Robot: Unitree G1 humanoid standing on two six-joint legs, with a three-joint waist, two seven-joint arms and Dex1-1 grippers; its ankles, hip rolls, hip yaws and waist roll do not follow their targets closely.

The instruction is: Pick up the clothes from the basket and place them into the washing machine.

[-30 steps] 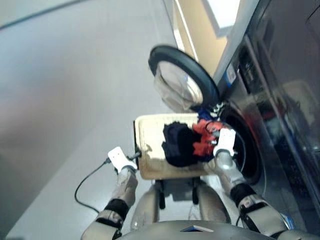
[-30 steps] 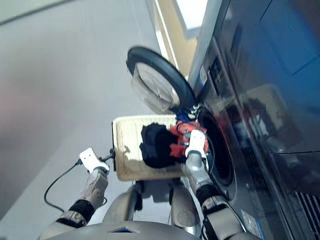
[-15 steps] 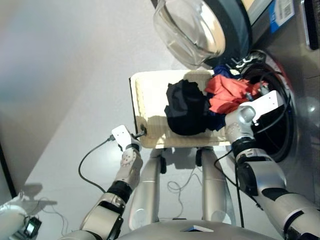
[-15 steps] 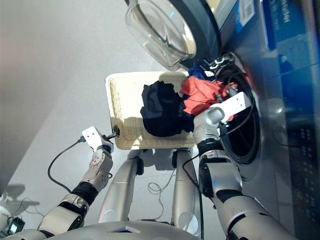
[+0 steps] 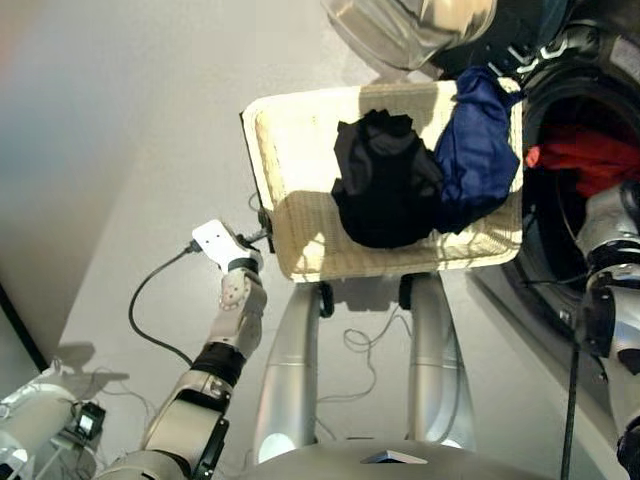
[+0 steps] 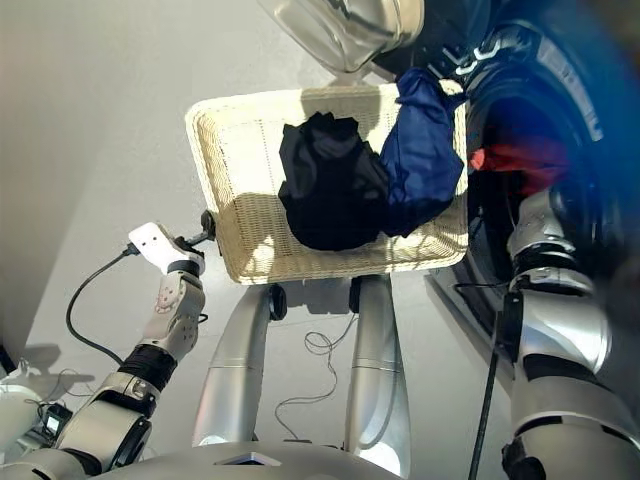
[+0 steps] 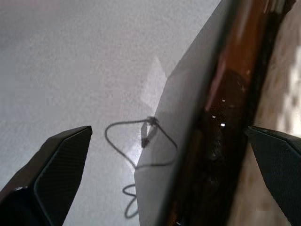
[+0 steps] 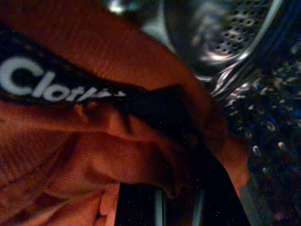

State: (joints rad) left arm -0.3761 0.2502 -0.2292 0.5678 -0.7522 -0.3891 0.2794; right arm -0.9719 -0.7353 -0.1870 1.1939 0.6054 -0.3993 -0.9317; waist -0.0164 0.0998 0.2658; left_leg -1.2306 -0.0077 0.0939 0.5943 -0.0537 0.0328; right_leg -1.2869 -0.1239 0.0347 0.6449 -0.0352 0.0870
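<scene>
The orange-red garment has left the basket since a moment ago and now sits inside the washing machine port. The left gripper, fingers spread, touches the basket's left rim. Black garment and navy garment remain inside, navy draping toward the port. The right gripper is closed on the orange-red garment; the port looks roomy

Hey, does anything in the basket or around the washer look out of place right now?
The dark navy blue garment spills over the pale cream wicker basket's far rim toward the washing machine's port. The black garment lies inside.
</scene>
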